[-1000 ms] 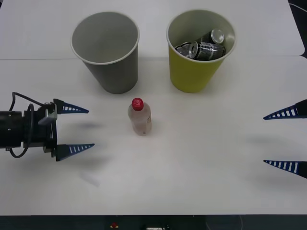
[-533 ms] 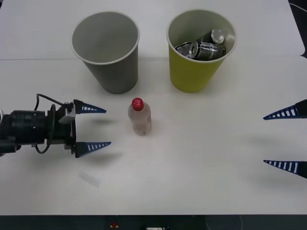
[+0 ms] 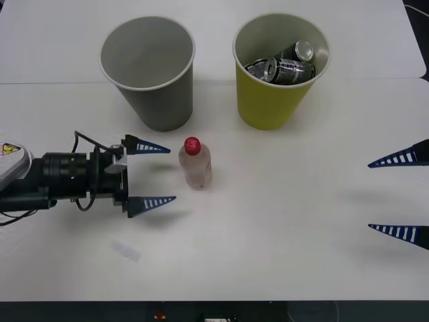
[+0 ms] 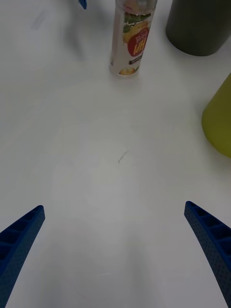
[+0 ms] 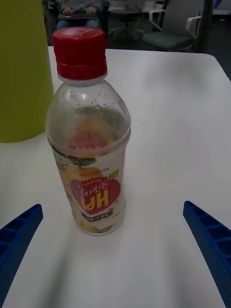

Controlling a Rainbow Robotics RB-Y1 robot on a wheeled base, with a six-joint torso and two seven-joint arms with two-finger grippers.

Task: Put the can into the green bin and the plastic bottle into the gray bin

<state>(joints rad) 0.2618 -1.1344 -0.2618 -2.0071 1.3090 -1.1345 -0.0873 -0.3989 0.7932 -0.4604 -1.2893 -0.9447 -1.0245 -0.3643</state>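
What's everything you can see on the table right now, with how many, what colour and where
gray bin: one, gray with a pale rim, upright at the back of the table, left of centre, nothing visible inside.
green bin: one, yellow-green with a pale rim, upright at the back, right of centre, beside the gray bin.
cans: at least two, dark metal, lying inside the green bin.
plastic bottle: one, clear with a red cap and a printed label, upright on the table in front of the gap between the bins.
table: one, white.
left gripper: blue ribbed fingers, open, just to the left of the bottle, pointing at it, not touching.
right gripper: blue ribbed fingers, open, over the table's right edge, away from the bottle.
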